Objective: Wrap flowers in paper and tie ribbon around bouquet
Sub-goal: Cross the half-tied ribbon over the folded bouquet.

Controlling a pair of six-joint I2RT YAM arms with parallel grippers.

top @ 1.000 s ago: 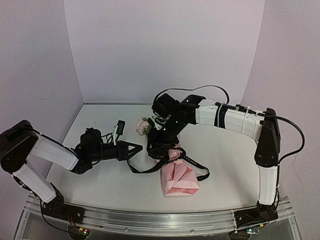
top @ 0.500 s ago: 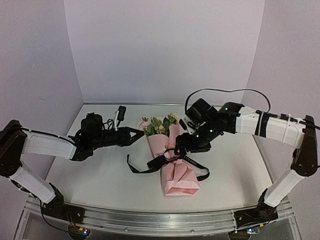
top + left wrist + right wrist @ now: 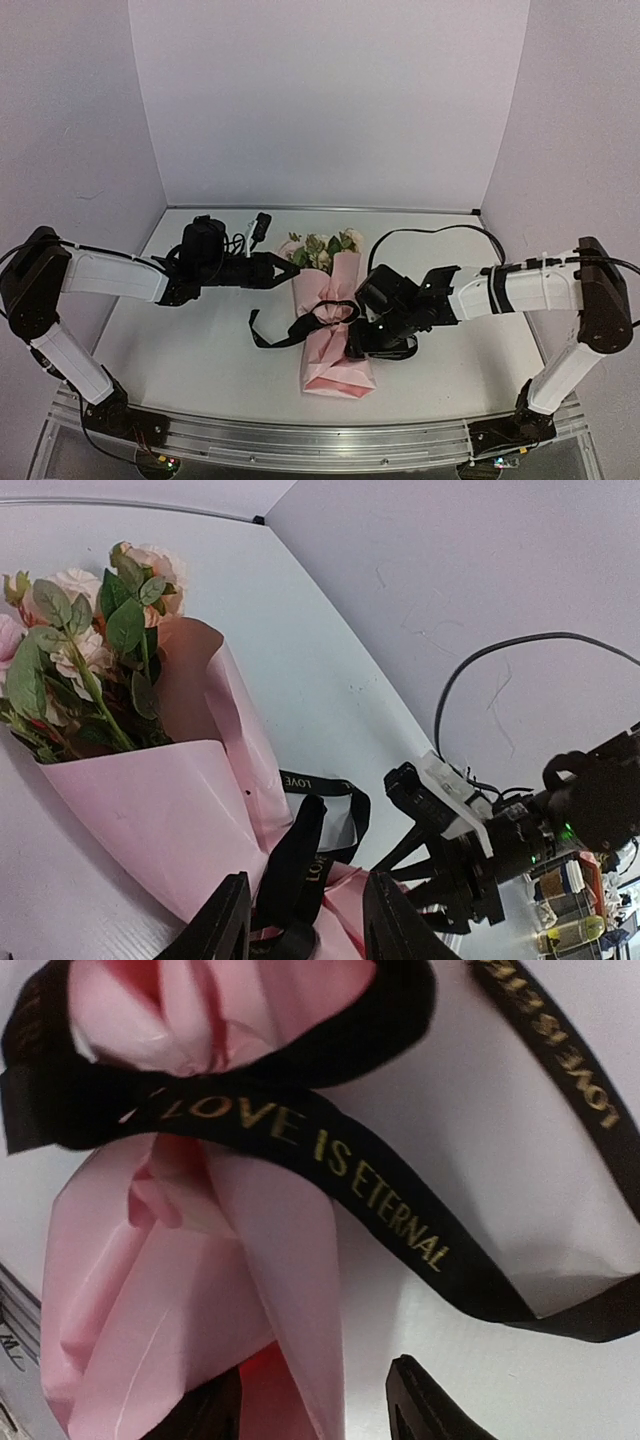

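Note:
The bouquet lies mid-table: pale flowers (image 3: 320, 248) (image 3: 90, 650) at the far end, in a cone of pink paper (image 3: 335, 365) (image 3: 160, 810) (image 3: 200, 1290). The black ribbon (image 3: 322, 318) (image 3: 310, 850) (image 3: 330, 1150), lettered in gold, loops round the cone's waist, its tail trailing left. My left gripper (image 3: 288, 270) (image 3: 305, 920) hovers open by the cone's upper left edge, holding nothing. My right gripper (image 3: 356, 343) (image 3: 315, 1410) is open at the cone's lower right side. A fold of paper lies between its fingers, unclamped.
The white table (image 3: 200, 350) is walled at the back and on both sides. A metal rail (image 3: 300, 440) runs along the near edge. The right arm's wrist (image 3: 470, 830) shows to the right of the bouquet in the left wrist view. A black cable (image 3: 440, 232) arcs behind the right arm.
My right arm swung from over the flowers down to the lower cone, uncovering the bouquet, whose foot shifted slightly left. My left gripper moved farther back and right, toward the flowers.

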